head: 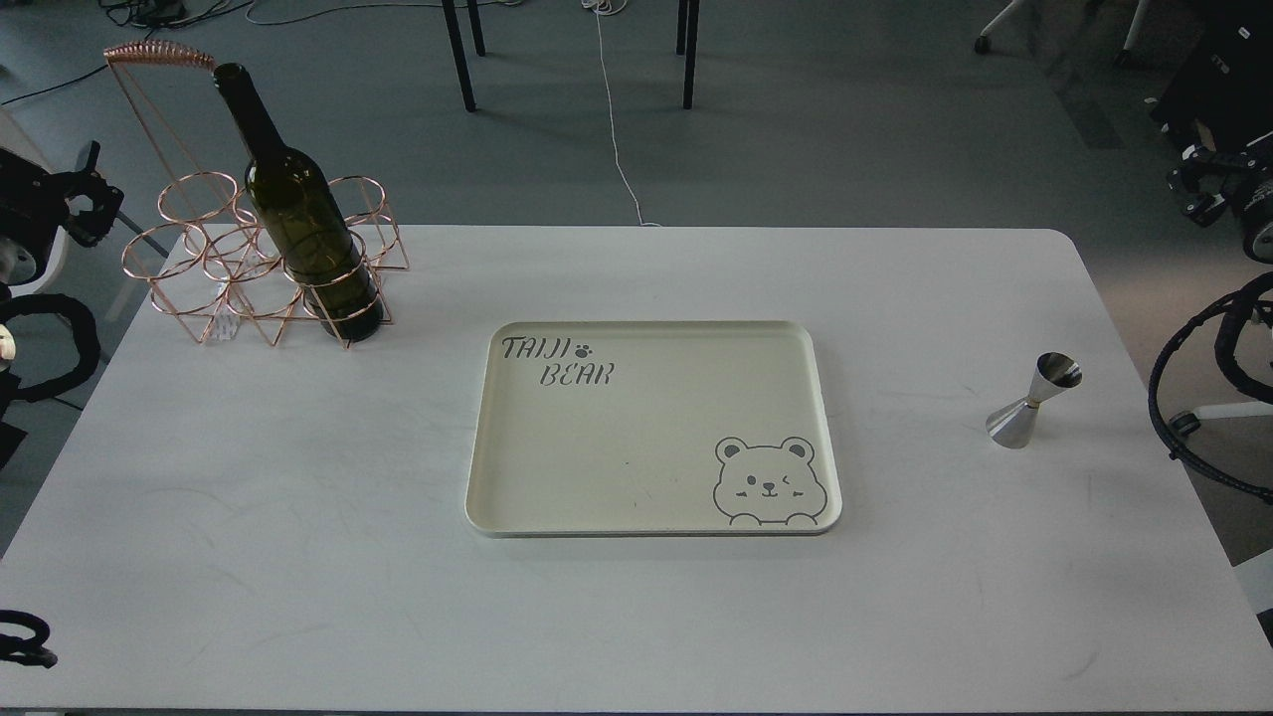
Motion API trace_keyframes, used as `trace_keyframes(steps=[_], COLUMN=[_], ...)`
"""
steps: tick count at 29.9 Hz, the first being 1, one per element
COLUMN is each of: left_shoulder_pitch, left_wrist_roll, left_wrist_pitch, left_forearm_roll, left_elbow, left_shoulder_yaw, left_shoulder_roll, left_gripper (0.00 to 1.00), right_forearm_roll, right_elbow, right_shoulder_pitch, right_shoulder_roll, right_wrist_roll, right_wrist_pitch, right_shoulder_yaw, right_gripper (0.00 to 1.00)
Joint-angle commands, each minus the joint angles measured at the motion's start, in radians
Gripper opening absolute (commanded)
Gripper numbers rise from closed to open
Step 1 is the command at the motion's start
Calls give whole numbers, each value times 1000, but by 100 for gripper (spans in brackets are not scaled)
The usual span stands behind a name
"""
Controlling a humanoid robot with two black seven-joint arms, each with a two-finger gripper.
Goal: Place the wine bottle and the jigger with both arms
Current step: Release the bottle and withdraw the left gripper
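Observation:
The wine bottle (pixel 303 229), dark olive-green with a long neck, stands upright in a front ring of a copper wire rack (pixel 214 264) at the table's back left. The jigger (pixel 1034 400), a small silver double cone, stands on the table at the right, apart from the tray. My left gripper (pixel 104 189) is off the table's left edge, left of the rack, with its two black fingers apart and empty. My right gripper (pixel 1198 189) is beyond the table's back right corner, far behind the jigger; it is dark and its fingers cannot be told apart.
A cream tray (pixel 477 477) with a bear drawing and "TAIJI BEAR" lettering lies in the middle of the white table (pixel 249 517). Black cable loops hang at both side edges. Chair legs stand on the grey floor behind the table.

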Motion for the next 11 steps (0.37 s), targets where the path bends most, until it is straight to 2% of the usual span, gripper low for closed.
trace_keyframes(steps=[1, 5, 11], left_shoulder_pitch=[5, 7, 13], left_wrist_roll=[2, -1, -4], left_wrist_pitch=[0, 0, 0], left_forearm_roll=[-1, -1, -1], left_elbow=[-1, -4, -7], left_shoulder_yaw=[-34, -34, -34], left_shoulder_roll=[-5, -4, -16], left_gripper=[98, 98, 98], right_forearm_roll=[-1, -3, -3], right_elbow=[-4, -4, -2], right_shoulder_pitch=[-10, -28, -37], right_shoulder_roll=[6, 4, 3], right_wrist_roll=[5, 5, 5], right_wrist_pitch=[31, 106, 113], right_shoulder_yaw=[-3, -11, -11], right_gripper=[99, 99, 99])
